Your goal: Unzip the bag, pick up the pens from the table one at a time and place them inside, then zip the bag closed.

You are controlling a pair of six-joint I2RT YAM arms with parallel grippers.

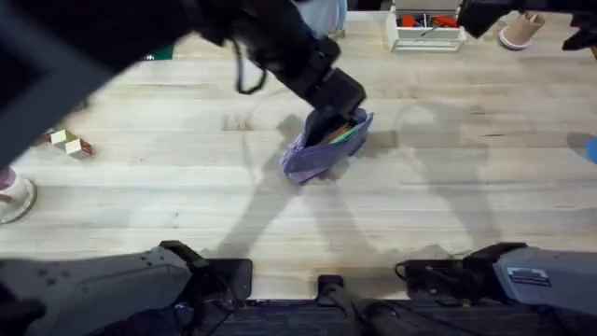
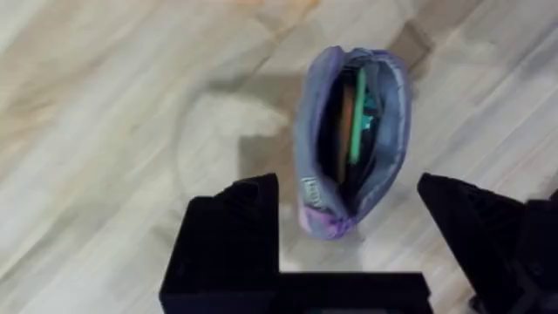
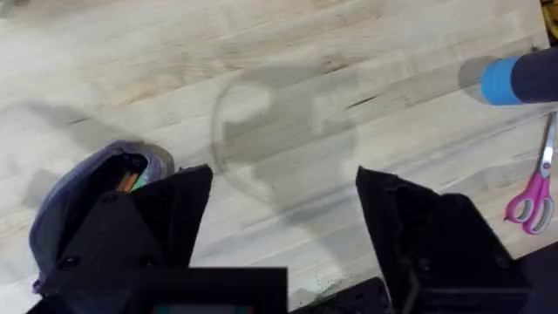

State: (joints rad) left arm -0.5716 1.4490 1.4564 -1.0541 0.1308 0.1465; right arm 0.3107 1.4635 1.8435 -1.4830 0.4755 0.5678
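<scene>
We find the bag (image 1: pixel 322 149) lying near the middle of the table (image 1: pixel 448 196), its zipper open. From the left wrist view we look straight down into the bag (image 2: pixel 353 139): a green pen (image 2: pixel 357 122) lies lengthwise inside, with an orange item beside it that we cannot identify. We cannot make out a black pen in the dark interior.

The left gripper (image 2: pixel 349 218) hangs above the bag's far end with its two fingers spread wide, gripping nothing. In the overhead view the left arm crosses the upper left as a large dark blur and covers the far part of the bag.

The right gripper (image 3: pixel 283 209) is likewise spread apart and empty above bare table, with the bag (image 3: pixel 87 196) off to one side, partly hidden behind one finger. Pink-handled scissors (image 3: pixel 534 187) lie near the frame edge, cut off. A blue-tipped object (image 3: pixel 514 78) is also cropped; we cannot tell what it is.

Small blocks (image 1: pixel 70 142) sit at the table's left. A white tray (image 1: pixel 424 33) stands at the far edge.
</scene>
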